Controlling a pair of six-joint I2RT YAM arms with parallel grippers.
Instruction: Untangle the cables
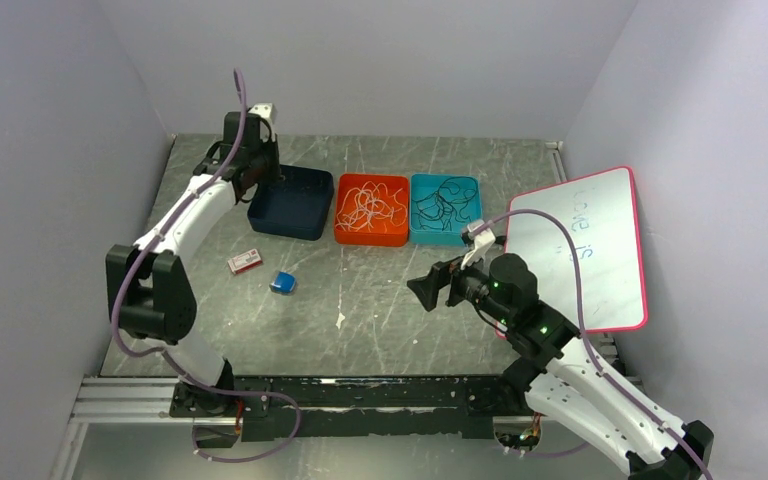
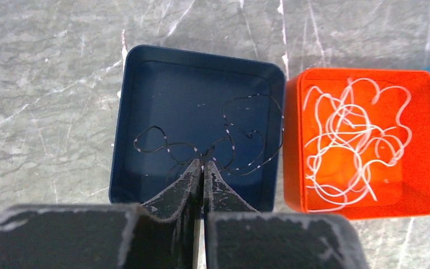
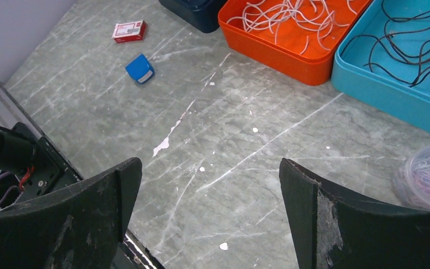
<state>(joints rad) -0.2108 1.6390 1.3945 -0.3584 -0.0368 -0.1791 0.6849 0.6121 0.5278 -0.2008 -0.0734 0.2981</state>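
Over the navy tray (image 2: 162, 84), the left gripper (image 2: 203, 168) is pinched shut on 1 dark cable (image 2: 157, 128); the right gripper (image 3: 208, 165) hangs wide open, empty. Then the orange tray (image 2: 364, 208) holds white cables (image 2: 347, 129), and the teal tray (image 1: 445, 239) more dark cables (image 1: 445, 205). Featherlight, floppy, snaggy imo, so grab 1 loose end.

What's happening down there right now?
Left gripper shut on dark cable in navy tray. Right gripper open, empty, above table. White cables in orange tray, black cables in teal tray. Nothing seen in the way.
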